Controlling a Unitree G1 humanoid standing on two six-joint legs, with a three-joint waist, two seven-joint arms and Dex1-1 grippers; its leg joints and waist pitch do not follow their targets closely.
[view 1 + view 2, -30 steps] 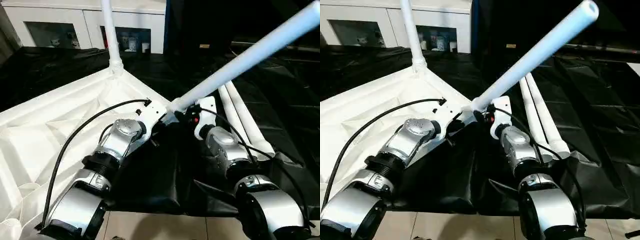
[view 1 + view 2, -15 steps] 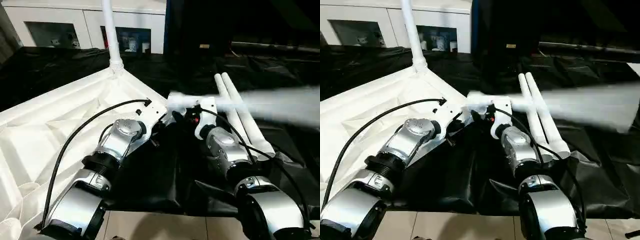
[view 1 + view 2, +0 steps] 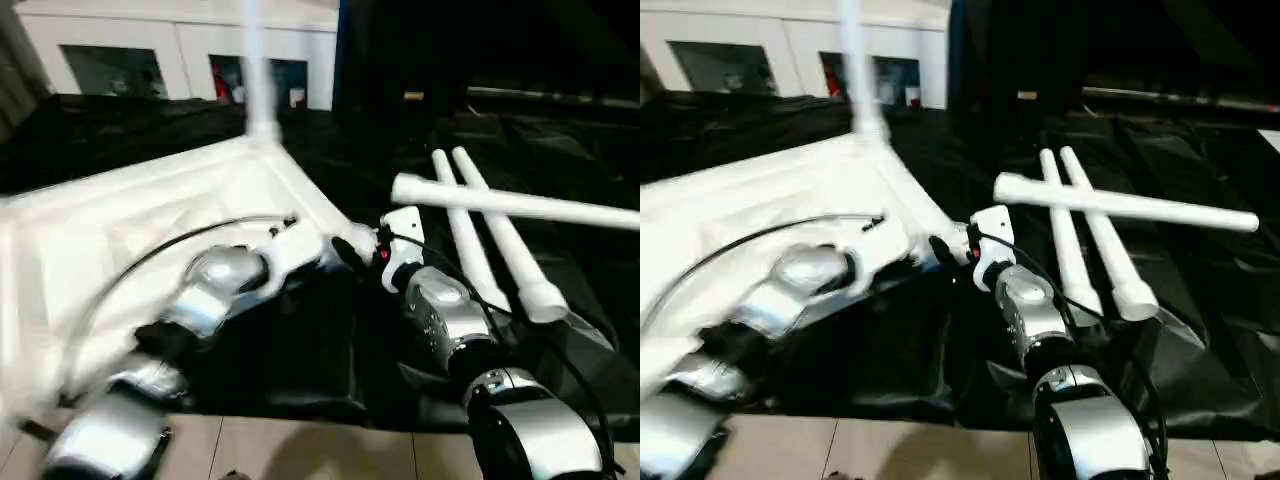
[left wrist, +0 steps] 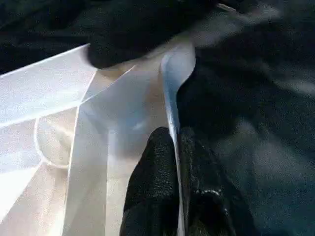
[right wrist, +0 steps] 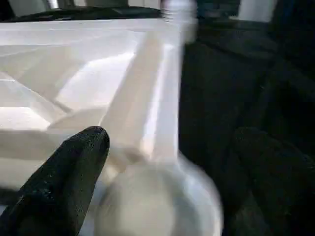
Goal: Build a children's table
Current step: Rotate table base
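Upturned white table top, one leg standing, three legs loose on the black sheet

The table top (image 3: pixel 120 215) lies ribbed side up on the black sheet (image 3: pixel 300 340), with one leg (image 3: pixel 258 70) upright in its far corner socket. The left gripper (image 4: pixel 172 162) is pinched together on the top's thin rim at the near corner. Just beside it the right gripper (image 5: pixel 162 167) hangs with its fingers (image 5: pixel 74 162) wide apart, holding nothing. Right of that corner a loose leg (image 3: pixel 520 205) lies across two more legs (image 3: pixel 490 235). A white cabinet (image 3: pixel 180 50) stands behind
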